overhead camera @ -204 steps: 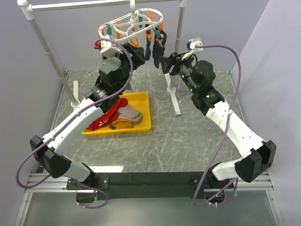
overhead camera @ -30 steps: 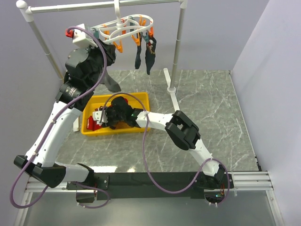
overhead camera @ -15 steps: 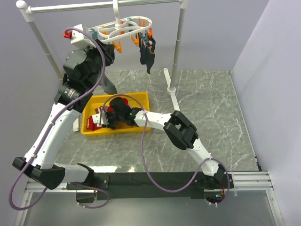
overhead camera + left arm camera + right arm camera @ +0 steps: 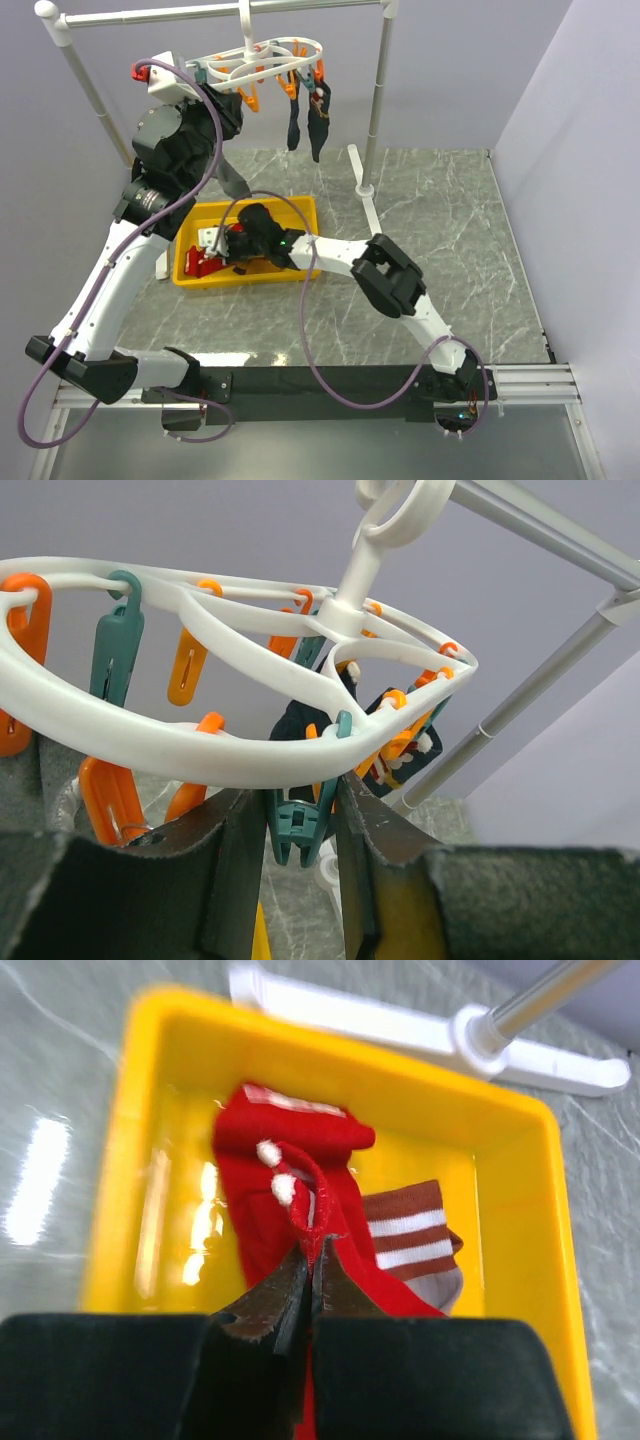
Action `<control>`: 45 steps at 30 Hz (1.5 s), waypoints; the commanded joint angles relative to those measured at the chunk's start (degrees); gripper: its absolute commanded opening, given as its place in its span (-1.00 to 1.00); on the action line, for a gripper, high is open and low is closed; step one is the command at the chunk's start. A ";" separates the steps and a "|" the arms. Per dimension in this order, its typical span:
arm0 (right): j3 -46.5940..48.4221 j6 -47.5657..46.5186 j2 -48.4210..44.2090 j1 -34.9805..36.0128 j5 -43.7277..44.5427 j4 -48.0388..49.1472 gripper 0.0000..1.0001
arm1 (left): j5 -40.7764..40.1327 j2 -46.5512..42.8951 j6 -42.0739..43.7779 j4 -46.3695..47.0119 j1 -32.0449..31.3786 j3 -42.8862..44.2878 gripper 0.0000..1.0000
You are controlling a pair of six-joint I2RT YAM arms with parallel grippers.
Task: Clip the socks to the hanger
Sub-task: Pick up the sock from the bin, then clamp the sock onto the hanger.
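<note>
The white oval hanger (image 4: 262,62) (image 4: 200,730) hangs from the rail with orange and teal clothespins. My left gripper (image 4: 232,100) (image 4: 300,798) is raised under its ring, shut on a teal clothespin (image 4: 298,825) whose lower tips stand slightly apart. Two dark socks (image 4: 318,120) (image 4: 300,715) hang clipped at the ring's right side. In the yellow tray (image 4: 300,215) (image 4: 520,1240), my right gripper (image 4: 222,243) (image 4: 310,1255) is shut on a fold of a red sock (image 4: 270,1200) (image 4: 205,262). A grey sock with a brown-and-white striped cuff (image 4: 415,1240) lies beside it.
The white stand's rail (image 4: 200,12) spans the back, with a slanted pole (image 4: 95,95) at the left and an upright pole (image 4: 375,100) at the right. Its white foot (image 4: 370,215) lies on the marble table just right of the tray.
My right gripper has closed on the red sock in the tray. The left arm holds its place at the hanger, and the hanging dark socks have swayed slightly.
</note>
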 commanded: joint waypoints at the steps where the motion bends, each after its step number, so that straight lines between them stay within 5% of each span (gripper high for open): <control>1: -8.32 12.23 -12.31 -1.60 -7.41 13.86 -1.00 | -0.52 -2.23 0.95 2.52 0.16 0.09 -0.31; 6: -14.96 20.14 -26.01 -1.78 -6.38 7.85 -1.00 | 1.50 -3.02 3.85 3.49 0.25 0.26 -0.31; 13: -9.07 35.69 -33.42 -2.22 0.12 -11.13 -1.00 | 5.46 -4.08 4.38 2.96 0.25 0.88 -0.31; 21: -14.25 41.15 -43.70 -6.68 -1.35 -9.58 -1.00 | 13.36 -3.99 4.91 1.56 0.25 2.29 -0.33; 32: -6.26 48.54 -42.22 -15.83 -9.00 -9.40 -1.00 | 16.62 -5.48 3.50 3.65 0.25 -1.84 -0.34; 45: 4.02 57.94 -36.77 -17.60 -14.19 -8.61 -1.00 | 18.91 -9.18 3.50 10.52 0.25 -9.31 -0.34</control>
